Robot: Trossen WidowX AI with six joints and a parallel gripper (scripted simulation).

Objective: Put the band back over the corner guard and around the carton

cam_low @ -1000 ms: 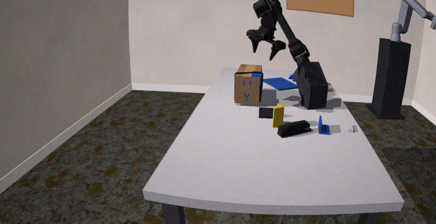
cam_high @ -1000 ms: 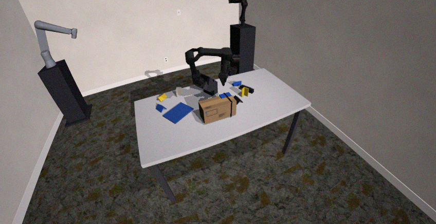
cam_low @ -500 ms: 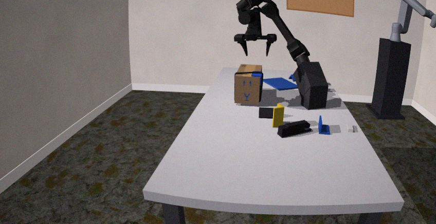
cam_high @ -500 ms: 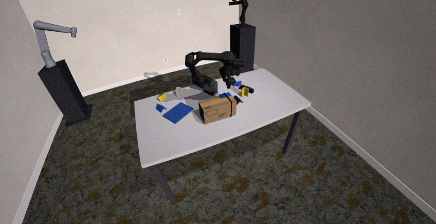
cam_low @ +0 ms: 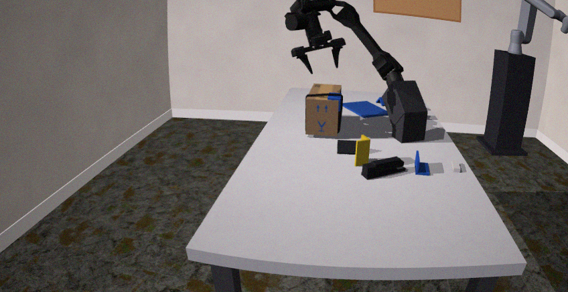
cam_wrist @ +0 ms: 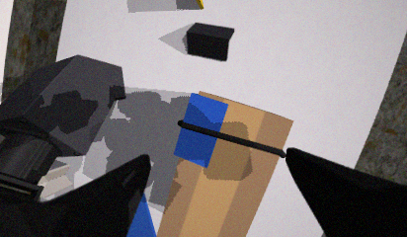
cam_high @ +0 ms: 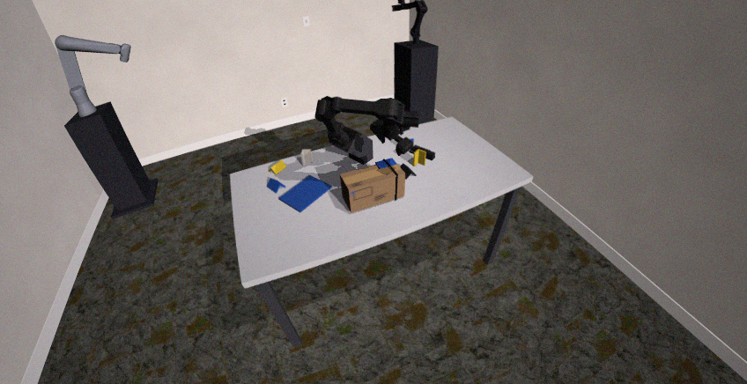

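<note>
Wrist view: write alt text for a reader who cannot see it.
Open, empty gripper hovers above a brown carton whose thin black band crosses the top and a blue corner guard. A small black block lies beyond on the white table.

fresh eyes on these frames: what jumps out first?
The open, empty end effector hanging above the brown carton near the table's far end. Next, the black band crossing the carton top and the blue corner guard. Then the yellow piece standing among the dark blocks nearer the camera.
</note>
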